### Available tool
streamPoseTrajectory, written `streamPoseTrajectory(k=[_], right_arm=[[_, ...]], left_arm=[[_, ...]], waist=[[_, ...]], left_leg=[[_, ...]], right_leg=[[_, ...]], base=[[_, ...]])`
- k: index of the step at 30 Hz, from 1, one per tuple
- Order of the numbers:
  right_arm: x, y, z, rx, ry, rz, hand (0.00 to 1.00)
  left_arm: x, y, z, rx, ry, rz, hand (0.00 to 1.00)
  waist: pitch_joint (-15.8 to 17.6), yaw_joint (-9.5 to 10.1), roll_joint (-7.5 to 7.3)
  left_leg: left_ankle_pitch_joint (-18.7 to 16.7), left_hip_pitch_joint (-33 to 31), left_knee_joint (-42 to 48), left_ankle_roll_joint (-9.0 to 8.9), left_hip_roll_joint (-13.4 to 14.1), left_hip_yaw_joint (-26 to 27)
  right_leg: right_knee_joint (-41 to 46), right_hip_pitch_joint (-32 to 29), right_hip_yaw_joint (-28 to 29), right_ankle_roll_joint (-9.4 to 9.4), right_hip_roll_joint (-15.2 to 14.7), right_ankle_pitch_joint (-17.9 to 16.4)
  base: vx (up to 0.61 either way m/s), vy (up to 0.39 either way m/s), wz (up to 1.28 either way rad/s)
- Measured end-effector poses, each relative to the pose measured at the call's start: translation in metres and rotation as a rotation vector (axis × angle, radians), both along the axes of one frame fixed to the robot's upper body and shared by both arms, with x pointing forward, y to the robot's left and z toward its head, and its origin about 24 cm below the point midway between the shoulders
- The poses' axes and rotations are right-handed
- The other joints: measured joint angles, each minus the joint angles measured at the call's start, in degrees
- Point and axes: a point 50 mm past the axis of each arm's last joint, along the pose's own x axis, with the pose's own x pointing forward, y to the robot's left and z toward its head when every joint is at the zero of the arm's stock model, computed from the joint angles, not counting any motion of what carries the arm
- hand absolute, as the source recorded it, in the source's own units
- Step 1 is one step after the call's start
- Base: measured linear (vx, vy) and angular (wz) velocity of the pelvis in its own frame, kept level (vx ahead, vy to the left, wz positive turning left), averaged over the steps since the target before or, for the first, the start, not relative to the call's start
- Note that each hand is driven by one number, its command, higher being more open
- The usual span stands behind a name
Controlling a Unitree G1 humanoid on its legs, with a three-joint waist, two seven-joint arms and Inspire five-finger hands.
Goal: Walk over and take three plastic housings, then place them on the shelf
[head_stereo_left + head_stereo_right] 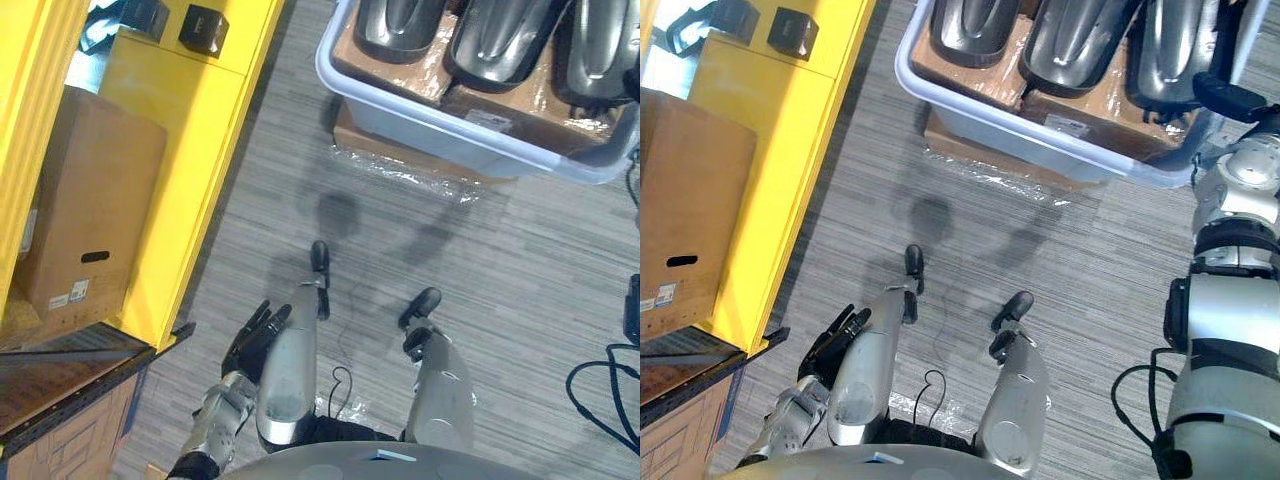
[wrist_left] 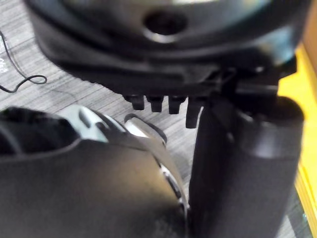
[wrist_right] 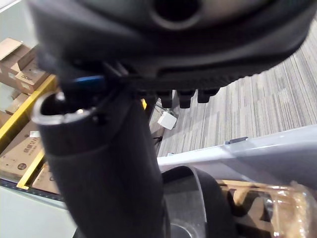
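The yellow shelf stands on the outer side of the left hand, with a cardboard box filling the bay nearest that hand. The left hand hangs low over the grey floor, well short of the work, its fingers spread and straight and holding nothing.

Ahead of both hands sits a pale bin. The dark plastic housings lie in it side by side on brown card, none of them lifted yet.

The right hand is raised to the bin's near corner, just over the rim. Its thumb stands apart from the fingers and nothing is between them. A housing lies just below and beyond this hand.

The step in hand looks like the first pick. The housings are glossy, rounded and packed close, so a grip from above could slide off, or drag a neighbour along. The hand is close to the rim and could catch on it while reaching in, shoving the bin. On the shelf, the box leaves little free room, so a housing could be set down badly there.
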Motion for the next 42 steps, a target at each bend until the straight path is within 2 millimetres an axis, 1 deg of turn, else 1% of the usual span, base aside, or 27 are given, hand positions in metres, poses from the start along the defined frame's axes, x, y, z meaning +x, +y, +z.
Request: streamPoseTrajectory(k=[1, 2, 5, 6, 10, 13, 16, 20, 22, 24, 27, 29, 30, 32, 35, 37, 38, 39, 40, 42], right_arm=[[0.000, 0.001, 0.001, -0.005, 0.003, -0.005, 1.00], [0.001, 0.002, 0.002, -0.004, 0.012, -0.012, 1.00], [0.003, 0.004, 0.003, 0.020, 0.023, -0.016, 1.00], [0.006, 0.007, 0.004, 0.041, 0.033, 0.001, 0.00], [0.010, 0.012, 0.008, 0.046, 0.089, 0.005, 0.00], [-0.001, -0.001, 0.016, 0.010, 0.176, -0.036, 0.00], [-0.008, -0.009, 0.018, -0.042, 0.251, -0.084, 0.00], [-0.008, -0.010, 0.016, -0.043, 0.286, -0.093, 0.00], [-0.007, -0.009, 0.014, -0.091, 0.337, -0.104, 0.00], [-0.006, -0.008, 0.013, -0.101, 0.351, -0.090, 0.00], [-0.004, -0.005, 0.009, -0.129, 0.394, -0.093, 0.00], [-0.001, -0.003, 0.002, -0.125, 0.419, -0.089, 0.00], [0.010, 0.012, -0.029, -0.055, 0.448, -0.034, 0.00], [0.012, 0.016, -0.041, -0.018, 0.450, -0.032, 0.00], [0.012, 0.016, -0.039, -0.004, 0.429, -0.032, 0.00], [0.015, 0.024, -0.050, 0.013, 0.412, -0.014, 0.00], [0.015, 0.028, -0.056, -0.008, 0.398, -0.015, 0.00], [0.015, 0.028, -0.057, -0.020, 0.390, -0.016, 0.00], [0.014, 0.028, -0.054, -0.024, 0.354, -0.027, 0.00], [0.011, 0.026, -0.043, -0.041, 0.278, -0.069, 0.00]], left_arm=[[0.002, -0.001, 0.000, -0.005, -0.005, -0.003, 1.00], [0.004, -0.002, 0.001, -0.016, -0.016, -0.007, 1.00], [0.006, -0.004, 0.002, -0.030, -0.029, -0.007, 1.00], [0.006, -0.004, 0.002, -0.033, -0.033, -0.009, 1.00], [0.007, -0.005, 0.003, -0.051, -0.051, 0.001, 1.00], [0.008, -0.005, 0.004, -0.059, -0.065, 0.005, 1.00], [0.009, -0.005, 0.006, -0.063, -0.079, -0.001, 1.00], [0.010, -0.006, 0.007, -0.072, -0.097, -0.009, 1.00], [0.011, -0.006, 0.008, -0.076, -0.107, -0.004, 1.00], [0.011, -0.005, 0.009, -0.076, -0.109, 0.010, 1.00], [0.011, -0.003, 0.010, -0.075, -0.115, 0.022, 1.00], [0.009, -0.002, 0.010, -0.072, -0.115, 0.027, 1.00], [0.006, 0.005, 0.010, -0.057, -0.109, 0.059, 1.00], [0.006, 0.009, 0.010, -0.040, -0.110, 0.063, 1.00], [0.008, 0.012, 0.014, -0.026, -0.124, 0.076, 1.00], [0.009, 0.015, 0.015, -0.005, -0.113, 0.103, 1.00], [0.009, 0.018, 0.019, 0.011, -0.125, 0.118, 1.00], [0.010, 0.019, 0.022, 0.019, -0.139, 0.123, 1.00], [0.013, 0.022, 0.028, 0.038, -0.173, 0.126, 1.00], [0.020, 0.025, 0.039, 0.059, -0.216, 0.125, 1.00]], waist=[[0.14, 0.03, 0.26], [0.15, 0.46, 0.33], [0.19, 1.12, 0.52], [0.20, 1.22, 0.57], [0.20, 1.41, 0.58], [0.20, 1.35, 0.58], [0.20, 1.26, 0.58], [0.21, 1.25, 0.56], [0.23, 1.25, 0.53], [0.23, 1.19, 0.49], [0.28, 1.19, -0.04], [0.29, 1.04, -0.33], [0.31, 0.75, -2.16], [0.23, 0.69, -3.05], [0.28, 0.35, -3.81], [0.29, -0.24, -4.68], [0.24, -0.45, -5.55], [0.18, -0.54, -6.04], [0.12, -0.88, -6.89], [-0.03, -1.92, -7.80]], left_leg=[[-0.28, -0.59, 0.63, -0.06, 0.09, -0.26], [-0.72, -1.57, 1.00, -0.53, 0.28, -0.39], [-0.56, -2.40, 1.05, -0.72, 0.25, -0.53], [-0.27, -2.87, 1.10, -0.75, 0.24, -0.77], [0.10, -3.73, 1.93, -0.61, 0.26, -1.26], [0.03, -4.04, 2.14, -1.00, 0.19, -1.76], [-0.22, -4.46, 2.57, -1.49, 0.70, -1.96], [-0.48, -4.46, 3.21, -1.86, 1.44, -2.02], [-0.55, -4.46, 3.51, -1.95, 1.78, -2.13], [-0.81, -4.46, 3.96, -2.20, 2.19, -2.39], [-0.81, -4.38, 4.11, -2.24, 2.54, -2.74], [-0.70, -3.91, 4.08, -2.31, 2.69, -3.18], [-0.60, -0.26, 2.80, -2.45, 2.73, -2.81], [-0.46, 0.84, 2.05, -2.45, 2.75, -2.68], [-0.22, 1.66, 1.34, -2.46, 3.08, -2.14], [0.08, 6.83, -1.43, -2.61, 3.14, -0.90], [0.12, 10.01, -2.93, -2.66, 3.11, -0.11], [0.17, 11.28, -3.56, -2.74, 3.08, 0.19], [0.60, 13.26, -5.15, -3.03, 2.87, 0.51], [2.19, 16.52, -8.98, -3.28, 2.42, 0.88]], right_leg=[[0.98, -0.57, -0.06, -0.22, -0.18, -0.53], [2.12, -1.91, -0.05, -0.50, -0.34, -1.03], [3.97, -3.51, -0.05, -1.02, -1.03, -2.13], [5.14, -4.33, -0.09, -1.06, -1.32, -2.64], [8.43, -5.82, -0.26, -1.34, -2.28, -4.63], [10.54, -6.58, -0.58, -1.52, -2.87, -6.13], [11.88, -7.36, -0.67, -1.71, -2.81, -7.13], [12.61, -7.17, -1.75, -1.79, -2.71, -7.66], [12.84, -6.79, -2.59, -1.81, -2.72, -7.65], [12.86, -6.26, -3.41, -1.86, -2.62, -7.68], [12.75, -5.81, -3.78, -1.96, -2.24, -7.73], [12.40, -4.80, -4.41, -1.97, -1.97, -7.72], [10.89, -1.20, -4.62, -1.95, -1.53, -7.66], [9.90, 0.02, -4.81, -1.74, -1.23, -7.37], [8.23, 0.97, -4.94, -1.62, -0.64, -6.46], [4.78, 5.76, -4.78, -1.04, 0.39, -5.29], [3.11, 8.50, -4.44, -0.89, 0.86, -4.97], [2.50, 9.49, -4.33, -0.85, 0.98, -4.92], [1.63, 10.95, -4.27, -0.79, 1.12, -4.82], [-0.92, 13.52, -4.56, -0.62, 1.81, -3.90]], base=[[-0.05, -0.037, 0.02], [-0.05, -0.041, 0.00], [-0.02, -0.053, 0.01], [0.01, -0.051, 0.06], [0.04, -0.071, 0.07], [0.03, -0.071, 0.07], [0.04, -0.079, -0.02], [0.05, -0.055, -0.05], [0.05, -0.043, -0.04], [0.00, 0.000, 0.00], [0.00, 0.000, 0.00], [-0.02, -0.042, 0.06], [-0.01, -0.052, 0.05], [0.00, -0.023, 0.01], [0.02, 0.002, -0.04], [0.06, 0.013, -0.13], [0.05, 0.007, -0.13], [0.05, -0.007, -0.11], [0.04, -0.012, -0.02], [0.02, -0.011, 0.01]])
